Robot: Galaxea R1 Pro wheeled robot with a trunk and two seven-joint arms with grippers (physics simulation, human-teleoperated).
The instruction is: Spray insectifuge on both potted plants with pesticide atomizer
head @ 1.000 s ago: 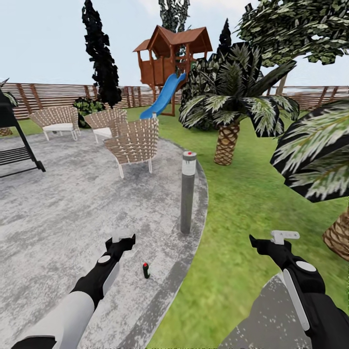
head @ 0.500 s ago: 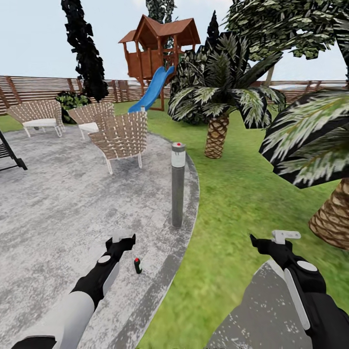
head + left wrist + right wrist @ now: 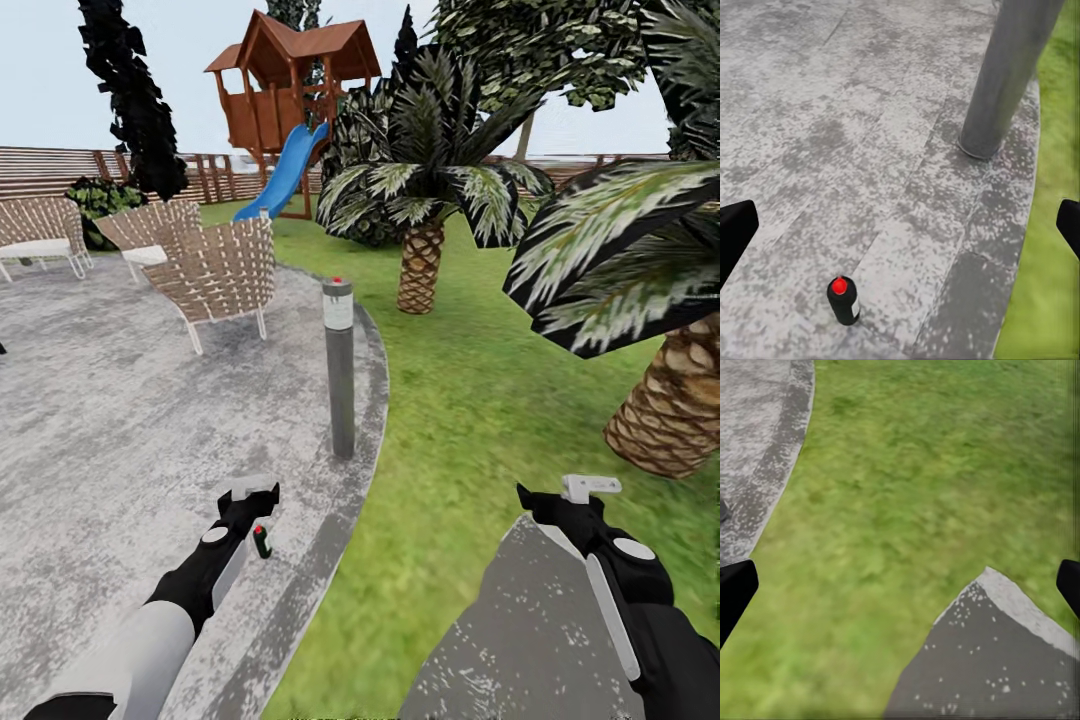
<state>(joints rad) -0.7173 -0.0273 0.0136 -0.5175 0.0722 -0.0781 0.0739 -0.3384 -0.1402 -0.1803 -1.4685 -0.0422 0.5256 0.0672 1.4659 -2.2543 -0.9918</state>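
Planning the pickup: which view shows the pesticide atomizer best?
The left wrist view: the pesticide atomizer stands whole and upright on the paving, red top and label visible. In the head view it is small, right beside the left gripper.

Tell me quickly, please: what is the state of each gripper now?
Left gripper: open, holding nothing; the pesticide atomizer stands on the paving beyond it.
Right gripper: open, empty, over grass.

My forearms are black with white upper sleeves (round grey discs near the wrists); white brackets top each hand.
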